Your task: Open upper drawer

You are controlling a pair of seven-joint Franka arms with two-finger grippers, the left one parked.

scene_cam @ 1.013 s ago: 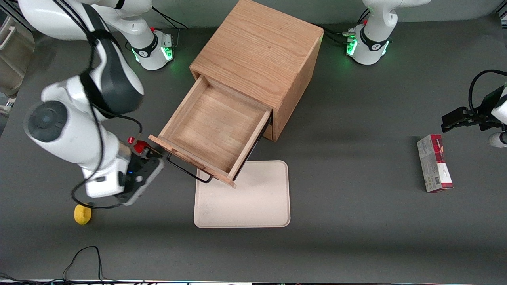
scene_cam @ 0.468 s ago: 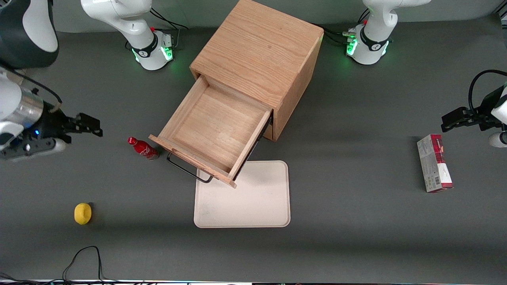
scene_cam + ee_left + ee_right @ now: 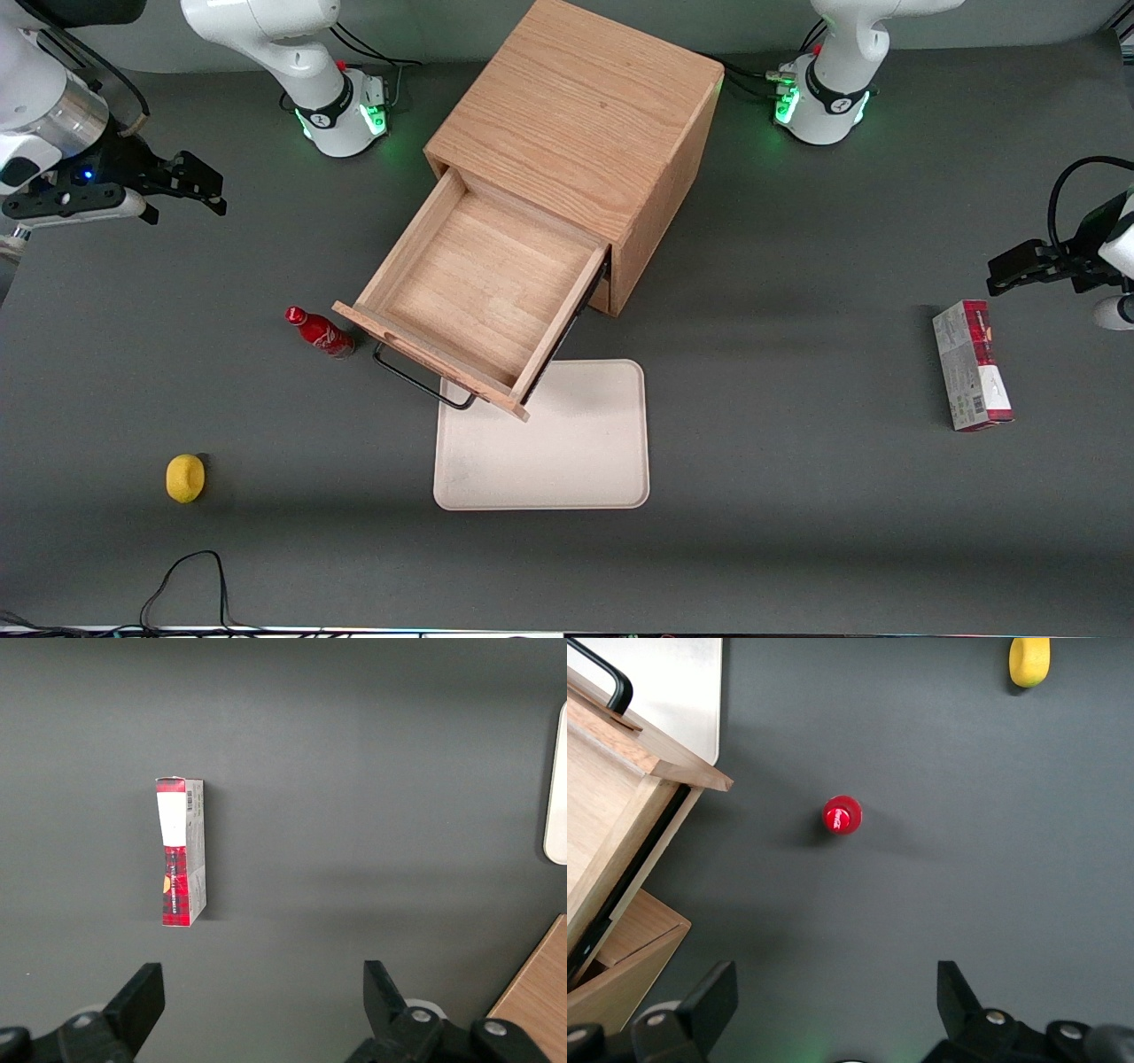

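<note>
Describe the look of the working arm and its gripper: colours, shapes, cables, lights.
The working arm has glossy white rounded shells, a silver metal wrist ring and black cables looping along it. A small blue light glows on the black wrist block. Its gripper, toward the working arm's end of the table, has two black angular fingers, spread open. The arm's white base carries a black band and green lights.
</note>
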